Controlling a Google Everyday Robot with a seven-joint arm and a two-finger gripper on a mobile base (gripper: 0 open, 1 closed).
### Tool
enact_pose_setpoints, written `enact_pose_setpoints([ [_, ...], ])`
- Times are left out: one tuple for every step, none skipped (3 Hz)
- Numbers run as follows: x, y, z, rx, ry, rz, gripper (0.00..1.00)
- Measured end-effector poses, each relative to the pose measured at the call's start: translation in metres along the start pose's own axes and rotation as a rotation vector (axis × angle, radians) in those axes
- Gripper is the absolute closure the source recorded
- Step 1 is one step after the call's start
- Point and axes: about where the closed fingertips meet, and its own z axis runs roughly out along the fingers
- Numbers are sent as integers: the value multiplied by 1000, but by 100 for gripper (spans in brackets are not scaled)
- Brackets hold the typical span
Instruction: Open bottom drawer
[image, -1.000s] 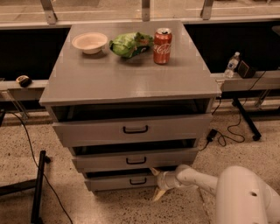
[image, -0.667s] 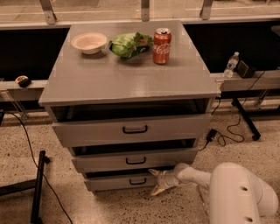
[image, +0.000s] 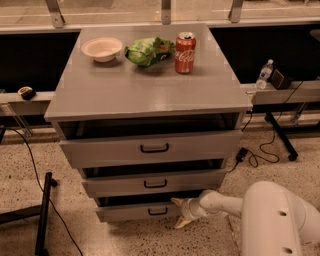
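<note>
A grey cabinet serves as the bench (image: 145, 92). At the 12 o'clock end of its top stand a pale bowl (image: 102, 48), a crumpled green bag (image: 149, 51) at its 3 o'clock, and a red can (image: 185, 46) upright just beside the bag, again at 3 o'clock. The rest of the top, toward 6 o'clock, is bare grey. Below the top edge three drawers step down in width. The top drawer (image: 150, 148) and the middle drawer (image: 155, 183) each show a dark gap above the front, and so does the bottom drawer (image: 137, 212), the narrowest, sitting lowest, just above the floor (image: 125, 240). What lies inside any of them cannot be made out. Each front carries a small black handle; the lowest handle (image: 158, 211) sits at the middle of its front. The tool (image: 179, 212) is at the 3 o'clock end of the bottom drawer's front, its two pale fingers (image: 176, 201) spread apart, one high and one low, close against that end, clamped on nothing that can be seen. Its white arm (image: 220, 202) reaches in from 4 o'clock, low over the speckled floor. At 9 o'clock of the cabinet a black stand (image: 42, 215) and a cable (image: 30, 155) lie on the floor; at 3 o'clock another cable (image: 260, 152) loops there. A bottle (image: 263, 74) stands on a ledge at 2 o'clock.
</note>
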Motion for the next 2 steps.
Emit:
enact_pose_setpoints([
  [-9, 30, -15, -59, -2, -22, 24],
  [-11, 67, -29, -119, 1, -4, 24],
])
